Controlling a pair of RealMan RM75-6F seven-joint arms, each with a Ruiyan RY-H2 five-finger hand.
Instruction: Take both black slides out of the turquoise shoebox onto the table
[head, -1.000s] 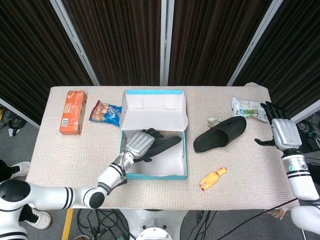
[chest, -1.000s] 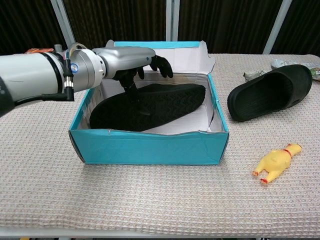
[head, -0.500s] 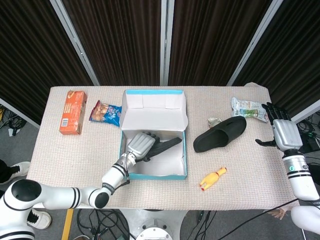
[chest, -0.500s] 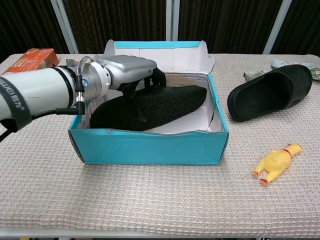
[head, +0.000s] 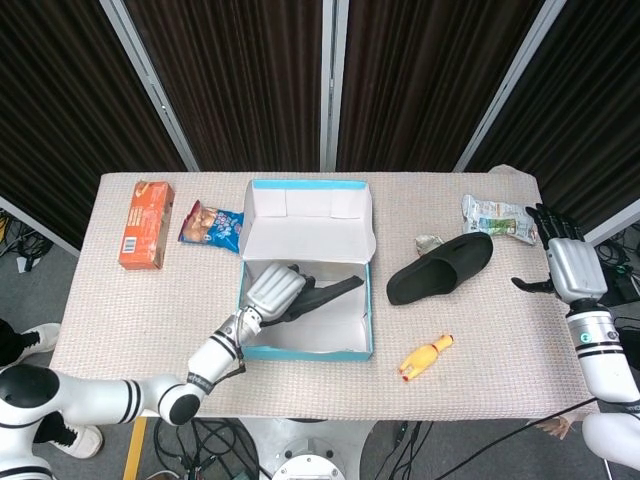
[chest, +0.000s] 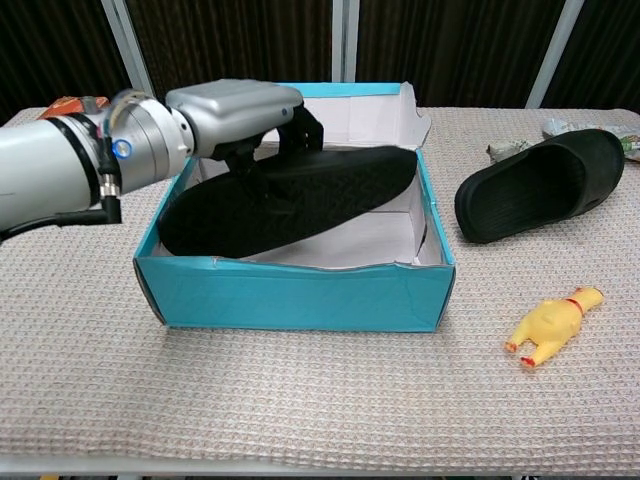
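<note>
One slide (head: 441, 268) already lay on the table (head: 500, 350), off to the right of the shoebox (head: 306, 350); the other slide (chest: 290, 198) was in my left hand (chest: 232, 107), raised with its sole showing above the box's front wall but not yet clear of the box. Its long axis ran across the box from the low left corner, nearest my wrist, up toward the far right corner, with the far end tilted higher. My left hand sat over the left half of that slide, fingers curled down around its strap and upper edge, so I judged the grip to be a closed hold on the slide itself rather than a light touch; how the fingers met underneath was hidden by the sole. From there, open table lay to the left and front of the box, on my left arm's side, so that arm was plainly the nearer one for setting it down. My right hand (head: 564, 262) hung well apart at the table's right edge, fingers spread and holding nothing, just beyond the first slide and a snack packet (head: 493, 213).
</note>
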